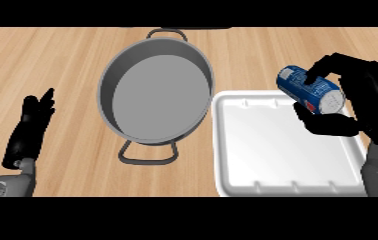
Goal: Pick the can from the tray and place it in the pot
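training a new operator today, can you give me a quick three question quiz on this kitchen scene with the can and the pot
1. True or false: the can lies inside the pot.
2. Which hand holds the can? A) the right hand B) the left hand C) neither
3. Fill in: the white tray sits to the ____ of the pot in the head view.

Key:
1. False: the can is tilted in the hand, over the tray's far right corner; the pot holds nothing.
2. A: its fingers curl round the can; the left hand rests open near the left edge.
3. Right.
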Controlling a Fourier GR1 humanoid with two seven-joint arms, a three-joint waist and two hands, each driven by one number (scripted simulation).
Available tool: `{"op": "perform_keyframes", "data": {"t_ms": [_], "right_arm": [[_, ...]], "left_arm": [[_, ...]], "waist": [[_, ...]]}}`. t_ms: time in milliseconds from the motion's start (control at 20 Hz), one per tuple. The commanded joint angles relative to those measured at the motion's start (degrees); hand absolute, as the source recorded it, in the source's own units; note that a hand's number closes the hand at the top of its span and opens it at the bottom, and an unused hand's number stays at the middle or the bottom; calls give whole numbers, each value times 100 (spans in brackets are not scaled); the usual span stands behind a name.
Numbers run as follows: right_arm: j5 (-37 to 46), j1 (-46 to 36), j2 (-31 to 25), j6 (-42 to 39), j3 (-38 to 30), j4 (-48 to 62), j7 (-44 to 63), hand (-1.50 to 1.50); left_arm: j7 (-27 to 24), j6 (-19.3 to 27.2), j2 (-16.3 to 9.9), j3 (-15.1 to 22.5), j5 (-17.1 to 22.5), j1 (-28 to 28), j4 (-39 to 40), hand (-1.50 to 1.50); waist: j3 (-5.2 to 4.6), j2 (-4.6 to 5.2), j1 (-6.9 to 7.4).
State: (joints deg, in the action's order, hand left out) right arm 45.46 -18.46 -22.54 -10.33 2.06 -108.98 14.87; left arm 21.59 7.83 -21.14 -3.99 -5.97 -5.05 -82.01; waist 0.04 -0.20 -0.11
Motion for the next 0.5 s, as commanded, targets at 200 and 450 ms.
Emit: {"op": "perform_keyframes", "data": {"t_ms": [200,450], "right_arm": [[-442,-1127,333,-353,-76,-1142,646,150],[-797,-2570,642,-1381,343,-1024,1965,150]], "left_arm": [[318,-101,-34,0,-84,-41,-252,0],[273,-8,130,3,-196,-354,66,0]], "waist": [[-6,2,36],[-13,7,31]]}}
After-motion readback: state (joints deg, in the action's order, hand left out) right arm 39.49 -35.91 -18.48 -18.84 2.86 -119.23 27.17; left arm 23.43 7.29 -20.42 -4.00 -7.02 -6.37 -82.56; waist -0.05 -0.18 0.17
